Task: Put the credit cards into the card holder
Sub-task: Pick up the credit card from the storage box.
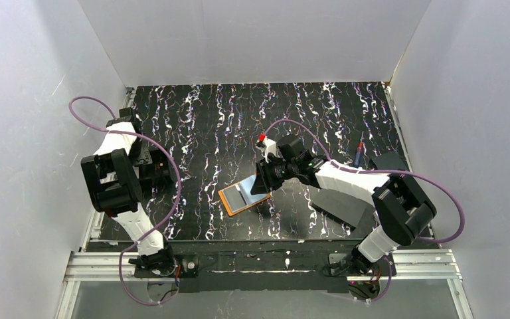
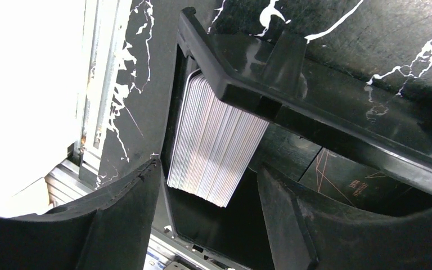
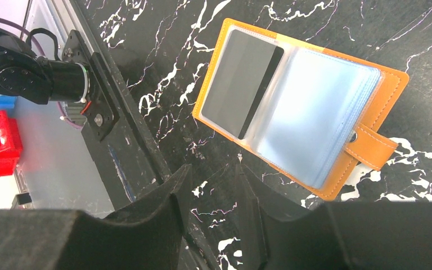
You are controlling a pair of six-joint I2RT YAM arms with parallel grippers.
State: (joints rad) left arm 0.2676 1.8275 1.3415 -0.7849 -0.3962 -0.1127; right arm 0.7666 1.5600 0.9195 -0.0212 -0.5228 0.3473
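Note:
The card holder [image 1: 242, 195] lies open on the marbled black table, orange with pale blue sleeves [image 3: 315, 112]. A dark card with a black stripe [image 3: 239, 90] sits in its left sleeve, and the snap tab [image 3: 374, 149] points right. My right gripper [image 3: 215, 169] hovers just beside the holder's near edge, open, with only table between the fingers; it also shows from above [image 1: 263, 181]. At the table's left edge, a stack of credit cards [image 2: 216, 140] stands on edge in a black tray [image 2: 315, 118]. My left gripper [image 2: 208, 169] is open and straddles the stack's lower end with narrow gaps.
Flat black rectangles [image 1: 342, 203] [image 1: 388, 161] lie at the right, with a red-tipped pen-like stick [image 1: 360, 149] beside them. A dark card with thin orange lines [image 2: 349, 180] lies inside the tray. White walls enclose the table; an aluminium rail [image 1: 265, 262] runs along the near edge.

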